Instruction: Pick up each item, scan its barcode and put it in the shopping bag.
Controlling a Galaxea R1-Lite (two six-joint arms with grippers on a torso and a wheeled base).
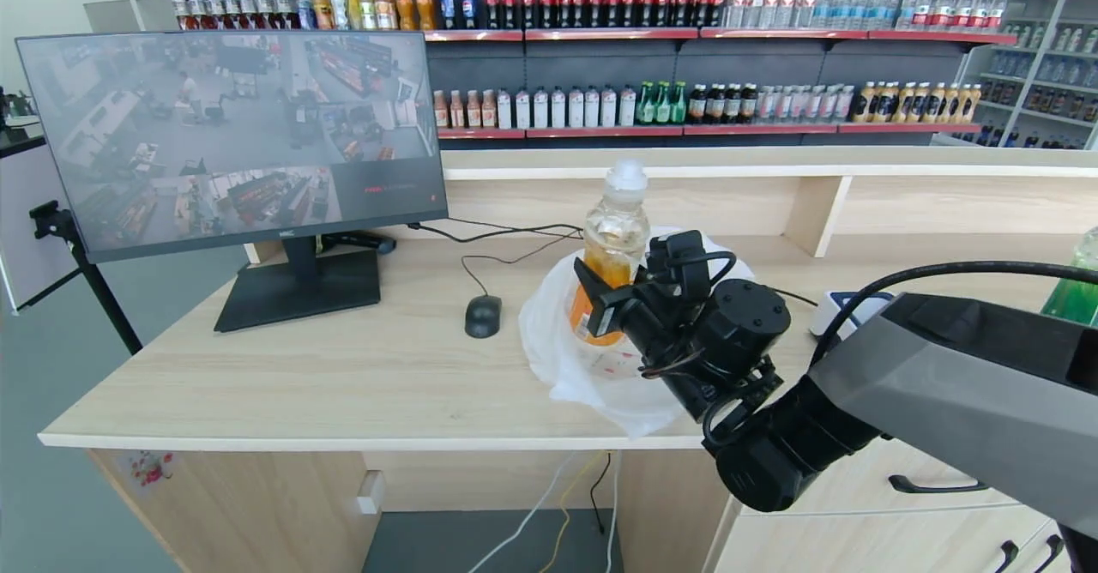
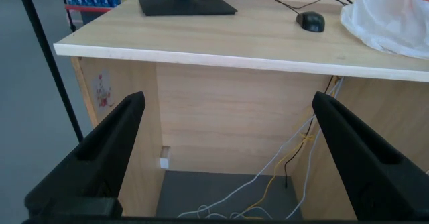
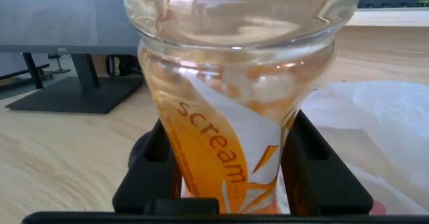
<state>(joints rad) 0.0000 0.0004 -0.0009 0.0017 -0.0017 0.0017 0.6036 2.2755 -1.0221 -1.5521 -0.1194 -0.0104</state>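
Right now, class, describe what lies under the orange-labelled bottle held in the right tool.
The white shopping bag lies on the counter beneath the bottle, which the right tool grips. Its base is covered by the tool and bag folds, so contact cannot be judged.

A clear plastic bottle with a white cap and orange label (image 1: 614,243) stands upright, clamped at its labelled waist between the jaws of the right gripper (image 1: 603,297). A thin white plastic shopping bag (image 1: 558,346) lies crumpled just beneath and behind those jaws.
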